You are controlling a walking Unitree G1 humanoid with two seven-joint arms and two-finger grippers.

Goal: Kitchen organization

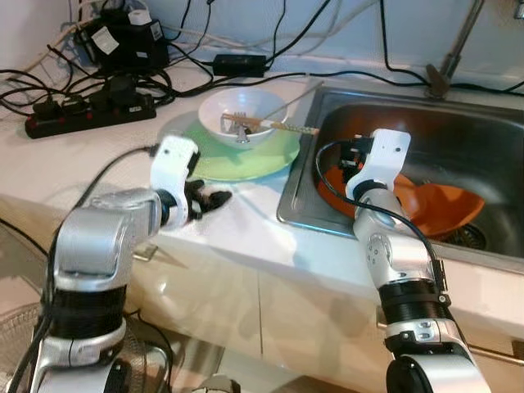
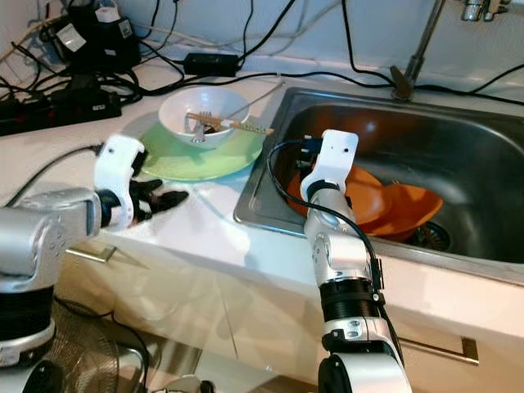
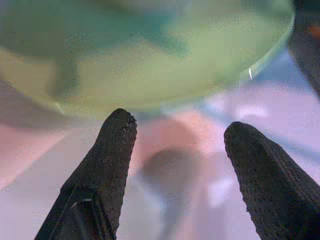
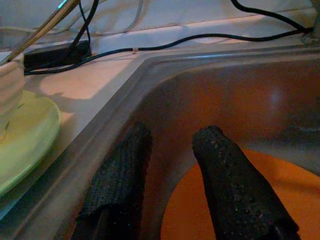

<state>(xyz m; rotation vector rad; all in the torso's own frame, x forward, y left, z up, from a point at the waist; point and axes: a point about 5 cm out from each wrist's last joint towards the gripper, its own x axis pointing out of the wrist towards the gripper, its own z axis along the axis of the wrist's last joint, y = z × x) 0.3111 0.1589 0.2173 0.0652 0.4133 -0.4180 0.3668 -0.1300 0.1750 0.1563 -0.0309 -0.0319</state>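
We have our left end effector point(image 1: 214, 199) low on the desk point(image 1: 246, 225), fingers parted and empty, just short of the green plate point(image 1: 246, 160) that carries the white bowl point(image 1: 243, 116). Our right end effector point(image 4: 172, 165) hangs spread and empty over the orange dishes point(image 1: 434, 209) in the sink point(image 1: 483, 143). We judge that a grasp comes next: slide under the plate's rim, then close.

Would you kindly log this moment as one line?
left gripper: open, at green plate | right gripper: open, over orange dish in sink
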